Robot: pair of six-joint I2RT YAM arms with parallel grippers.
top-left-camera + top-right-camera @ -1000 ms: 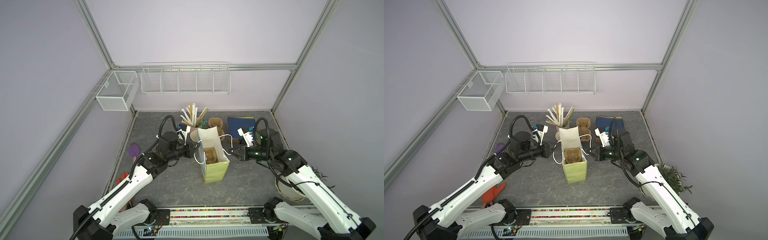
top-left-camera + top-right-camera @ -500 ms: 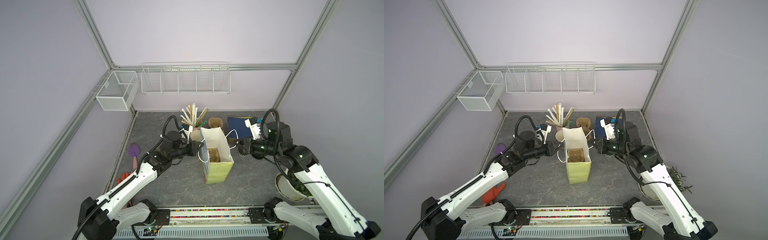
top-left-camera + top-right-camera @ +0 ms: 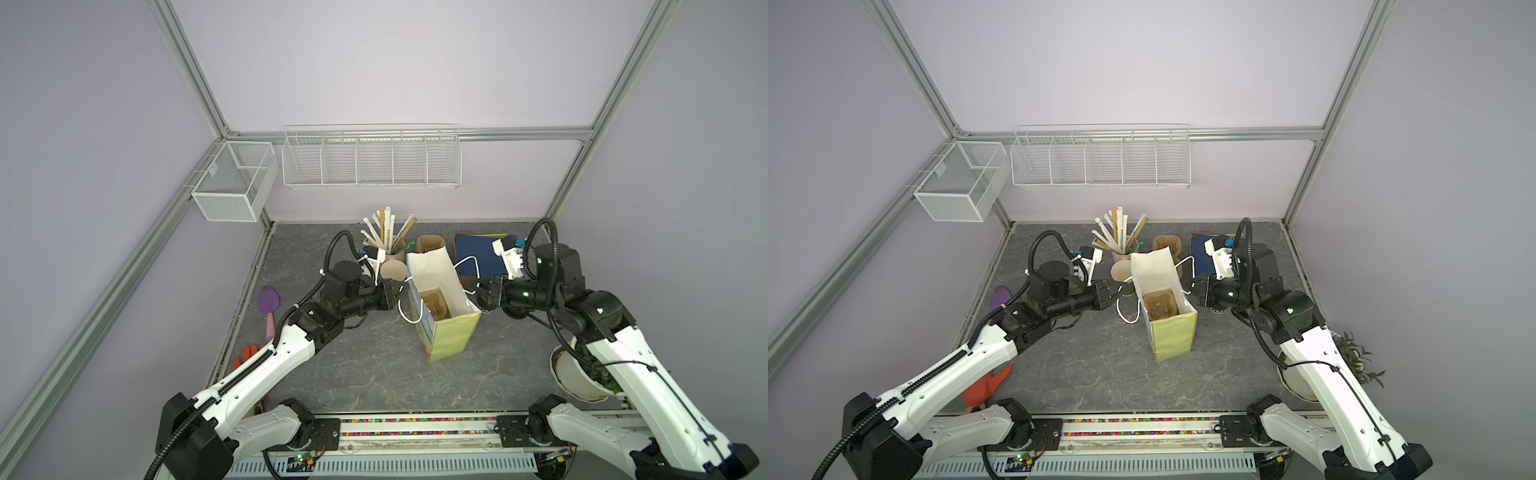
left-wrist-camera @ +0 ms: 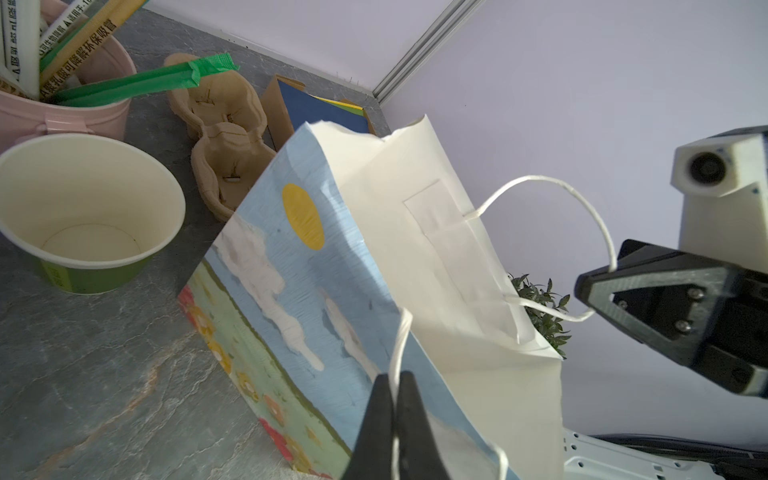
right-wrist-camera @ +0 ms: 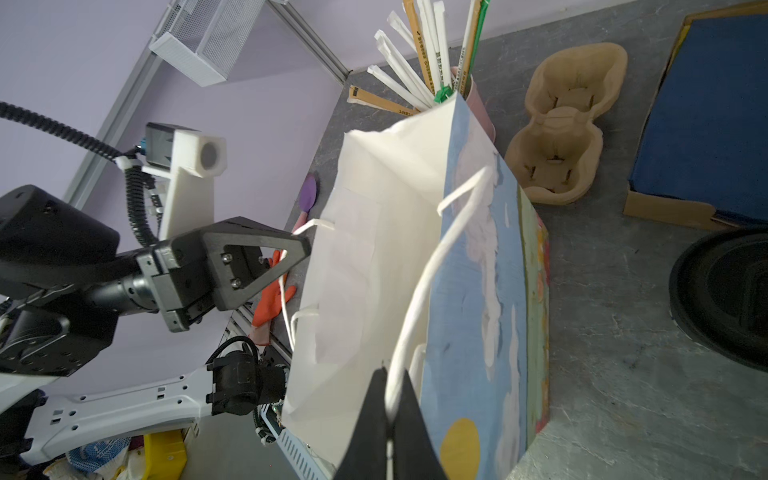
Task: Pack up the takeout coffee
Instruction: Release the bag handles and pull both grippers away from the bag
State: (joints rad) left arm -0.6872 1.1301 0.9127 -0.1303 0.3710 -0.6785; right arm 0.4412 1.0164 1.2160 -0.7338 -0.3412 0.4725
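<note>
The left gripper (image 4: 395, 386) was pinched shut on the white cord handle (image 4: 398, 340) on the left side of a tall paper bag printed with blue sky, clouds and a yellow sun (image 4: 291, 291). The right gripper (image 5: 390, 384) was clamped the same way on the opposite cord handle (image 5: 420, 286). Between them the bag stood upright on the grey marbled desk (image 3: 365, 365). Its mouth was open, with the long opening running away from the robot, and a brown pulp cup carrier (image 3: 432, 305) sat at the bottom.

The black disposable paper cup could not be picked out for certain. The only likely candidate was a black round object (image 5: 723, 299) on the desk just beside the bag's right wall. The frame edge cut it off in the right wrist view, and the right gripper mostly hid it in both top views. Only dark concentric rings showed and no cream interior, so I could not tell whether it stood upright, stood mouth-down, or was merely a lid.

If it was the cup, it lay below and just outside the right gripper, across the bag from the left gripper. That made the right arm plainly nearer, though it would probably have to release its handle first. The green paper cup with a cream inside (image 4: 83, 216), beside the pink cup of wrapped straws (image 4: 83, 104), was not the target.
</note>
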